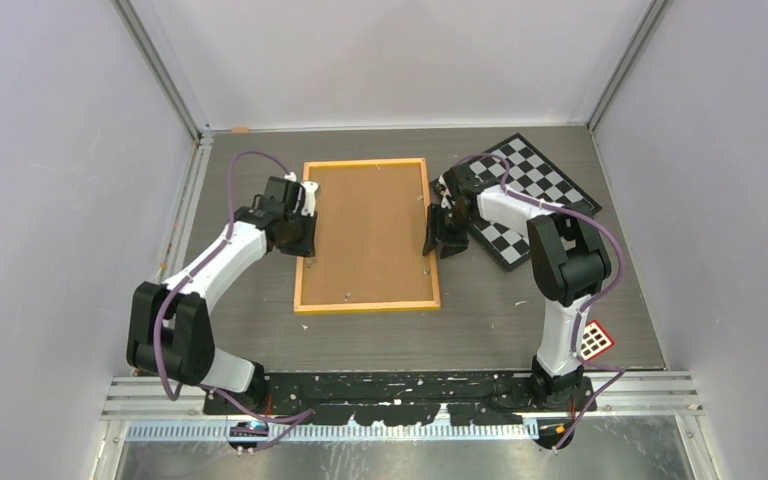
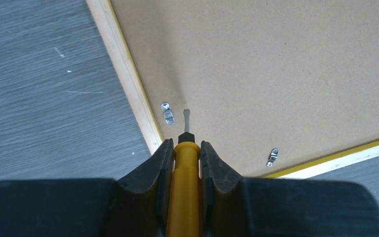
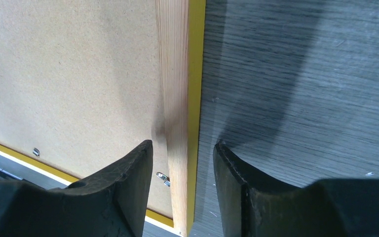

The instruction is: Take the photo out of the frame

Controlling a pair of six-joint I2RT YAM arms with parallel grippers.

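Note:
The yellow-orange frame (image 1: 365, 303) lies face down mid-table, its brown backing board (image 1: 365, 230) up. The photo is hidden beneath the board. My left gripper (image 1: 300, 235) is at the frame's left edge, shut on a yellow-handled screwdriver (image 2: 186, 187). The screwdriver's metal tip points at the board just right of a small metal clip (image 2: 167, 112). A second clip (image 2: 272, 157) sits by the near border. My right gripper (image 1: 438, 240) is open, its fingers straddling the frame's right wooden rail (image 3: 177, 98), one over the board, one over the table. A clip (image 3: 163, 177) shows beside that rail.
A black-and-white checkerboard (image 1: 525, 195) lies at the back right, partly under the right arm. A small red-and-white checked card (image 1: 593, 340) lies near the right arm's base. Enclosure walls stand on the left, right and back sides.

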